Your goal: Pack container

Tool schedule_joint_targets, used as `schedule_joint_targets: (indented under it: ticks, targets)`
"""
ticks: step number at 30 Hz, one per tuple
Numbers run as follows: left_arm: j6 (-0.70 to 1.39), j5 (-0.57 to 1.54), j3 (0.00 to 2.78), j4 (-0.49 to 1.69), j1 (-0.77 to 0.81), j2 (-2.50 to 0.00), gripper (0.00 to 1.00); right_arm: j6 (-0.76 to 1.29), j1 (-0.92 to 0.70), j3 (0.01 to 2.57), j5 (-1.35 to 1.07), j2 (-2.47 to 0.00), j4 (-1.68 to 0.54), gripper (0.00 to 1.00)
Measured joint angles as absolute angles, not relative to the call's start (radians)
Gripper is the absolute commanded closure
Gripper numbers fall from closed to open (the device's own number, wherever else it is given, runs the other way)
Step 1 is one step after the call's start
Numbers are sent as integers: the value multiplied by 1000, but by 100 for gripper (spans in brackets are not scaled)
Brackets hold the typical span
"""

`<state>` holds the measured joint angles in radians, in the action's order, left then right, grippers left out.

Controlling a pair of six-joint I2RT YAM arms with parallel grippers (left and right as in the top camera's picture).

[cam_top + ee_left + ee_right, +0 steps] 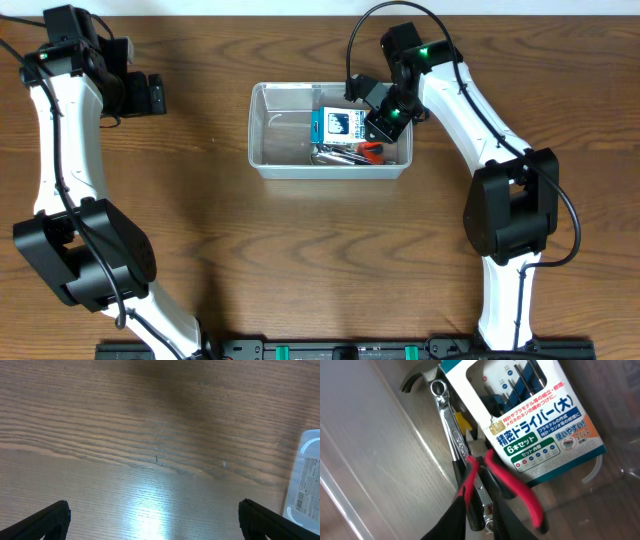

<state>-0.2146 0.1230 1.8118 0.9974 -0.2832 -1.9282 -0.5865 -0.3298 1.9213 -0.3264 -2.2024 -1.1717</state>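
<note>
Left arm [55, 140] stretches forward along the left side, its wrist turned in toward centre. Left pincer [150, 93] is spread wide, with black fingertips [55, 517] at the two bottom corners of the wrist view and nothing between them. Right arm [470, 105] reaches forward, then folds inward at the elbow, wrist tipped down. Right pincer [383, 122] points down and left. Its dark fingers [445, 525] sit close together at the bottom of the wrist view; can't tell if they are parted or gripping.
</note>
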Motion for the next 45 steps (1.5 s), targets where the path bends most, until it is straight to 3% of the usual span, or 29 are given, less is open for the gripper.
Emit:
schedule_joint_targets:
  ticks: [3, 8, 12, 28, 45]
  targets:
    - [-215, 123, 1812, 997, -283, -1928, 2, -580, -330, 1921, -326, -2202, -1167, 69]
    - [-215, 123, 1812, 997, -283, -1928, 2, -532, -330, 1922, -331, -2202, -1146, 27]
    - [-215, 123, 1812, 997, -283, -1928, 2, -459, -330, 1955, -331, -2206, -1162, 1]
    - [-215, 123, 1812, 997, -283, -1928, 2, -248, -260, 2631, -180, -2167, -1445, 1]
    - [-215, 123, 1812, 997, -283, -1928, 2, -33, 67, 2669, 47, -1856, -1694, 1]
